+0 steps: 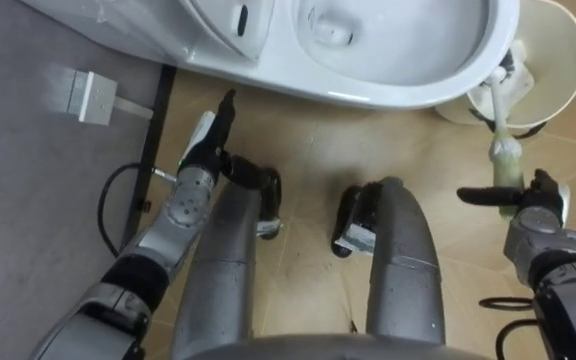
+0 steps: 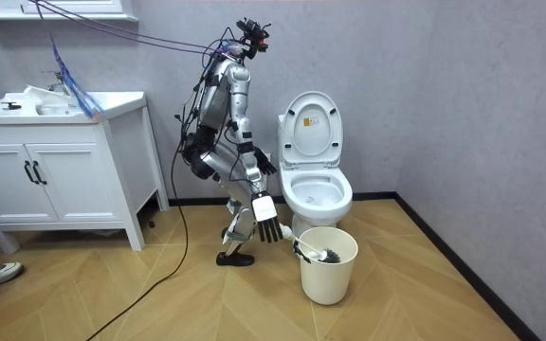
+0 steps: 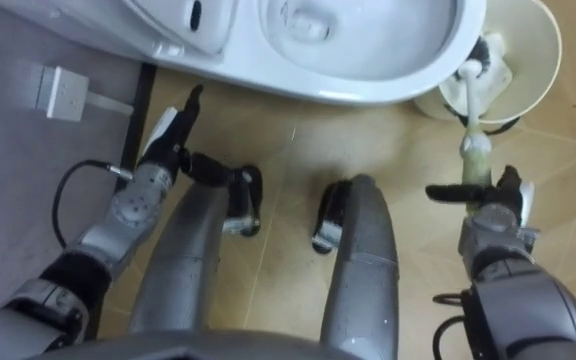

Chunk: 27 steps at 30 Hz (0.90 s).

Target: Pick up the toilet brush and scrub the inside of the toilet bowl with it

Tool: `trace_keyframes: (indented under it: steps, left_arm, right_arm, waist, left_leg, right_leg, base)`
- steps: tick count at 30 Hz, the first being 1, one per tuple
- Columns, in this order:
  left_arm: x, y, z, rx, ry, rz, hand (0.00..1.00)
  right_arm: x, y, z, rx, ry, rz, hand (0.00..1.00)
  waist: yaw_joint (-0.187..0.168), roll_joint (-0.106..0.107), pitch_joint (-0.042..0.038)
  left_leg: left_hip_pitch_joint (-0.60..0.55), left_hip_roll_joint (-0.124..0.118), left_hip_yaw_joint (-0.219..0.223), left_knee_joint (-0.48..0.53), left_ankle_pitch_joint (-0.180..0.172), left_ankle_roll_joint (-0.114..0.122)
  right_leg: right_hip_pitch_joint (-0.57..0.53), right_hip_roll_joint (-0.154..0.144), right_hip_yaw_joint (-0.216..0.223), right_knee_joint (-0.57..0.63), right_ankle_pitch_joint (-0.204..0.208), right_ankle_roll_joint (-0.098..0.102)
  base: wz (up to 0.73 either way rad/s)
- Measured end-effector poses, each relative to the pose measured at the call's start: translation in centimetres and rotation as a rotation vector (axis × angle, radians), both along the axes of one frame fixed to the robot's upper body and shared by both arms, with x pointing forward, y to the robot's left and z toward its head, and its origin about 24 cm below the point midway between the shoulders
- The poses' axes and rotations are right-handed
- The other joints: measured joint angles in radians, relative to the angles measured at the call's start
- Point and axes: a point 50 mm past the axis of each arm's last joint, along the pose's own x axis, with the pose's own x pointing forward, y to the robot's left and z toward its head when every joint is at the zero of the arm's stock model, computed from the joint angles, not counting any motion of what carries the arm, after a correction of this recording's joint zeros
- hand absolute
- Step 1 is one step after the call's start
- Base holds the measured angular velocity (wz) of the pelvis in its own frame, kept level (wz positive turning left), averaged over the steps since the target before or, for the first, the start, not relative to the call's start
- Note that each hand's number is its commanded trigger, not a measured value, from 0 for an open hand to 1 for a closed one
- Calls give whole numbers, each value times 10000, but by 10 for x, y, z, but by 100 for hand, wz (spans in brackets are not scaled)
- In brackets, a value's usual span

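Leaning forward with its knees bent, the robot is standing on the herringbone wood floor (image 1: 308,140) just beside the white toilet (image 1: 388,88), whose lid (image 2: 309,121) is standing raised against the grey wall. A cream bucket (image 1: 568,40) is sitting on the floor beside the bowl, on the robot's right. The toilet brush (image 1: 505,150) is lying in it with its head down inside and its pale handle sticking out over the rim towards the robot.

The right hand (image 1: 533,215) is hanging at the free end of that handle. Its fingers are stretched out rather than curled, with the thumb pointing left across the handle's tip and the other fingers on the far side. Whether the hand is actually touching the handle cannot be told.

The left hand (image 1: 206,150) is reaching forward near the toilet's base, with its fingers straight and holding nothing.

A white vanity cabinet (image 2: 64,180) is standing against the wall at the room view's left.
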Motion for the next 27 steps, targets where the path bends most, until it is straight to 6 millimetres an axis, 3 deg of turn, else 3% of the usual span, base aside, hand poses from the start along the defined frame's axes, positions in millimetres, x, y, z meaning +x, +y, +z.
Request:
trace_keyframes:
  steps: [6,17,18,19,27]
  left_arm:
    - [2,-2,2,-42,-111,-20,0]
    - [-2,-3,0,-146,17,-105,0]
    - [-3,-4,0,-146,29,-119,0]
    - [-3,-4,0,-148,35,-122,0]
    - [-9,-3,-5,-290,234,-39,0]
  right_arm:
    - [5,1,3,50,-117,248,0]
    - [7,3,3,38,15,759,0]
    - [7,3,2,25,46,787,43]
    - [6,3,2,29,51,789,100]
    - [7,4,2,230,30,976,100]
  waist:
    - [30,3,-2]
    - [13,-3,1]
    - [-7,-5,2]
    - [-13,-5,2]
    - [-29,-12,3]
  left_leg:
    - [-526,-5,-2,734,-213,-22]
    - [-692,-15,-95,1010,-248,-47]
    - [-698,-13,-98,1016,-252,-41]
    - [-702,-12,-99,1021,-255,-36]
    - [-729,-25,-97,1065,-306,13]
  right_leg:
    - [-502,-59,48,743,-261,-64]
    - [-597,-113,-21,982,-332,-110]
    - [-597,-110,-27,982,-332,-110]
    - [-598,-109,-27,983,-334,-107]
    - [-600,-125,-17,995,-367,-41]
  base:
    - [1]
    - [2]
    - [0]
    - [0]
    - [0]
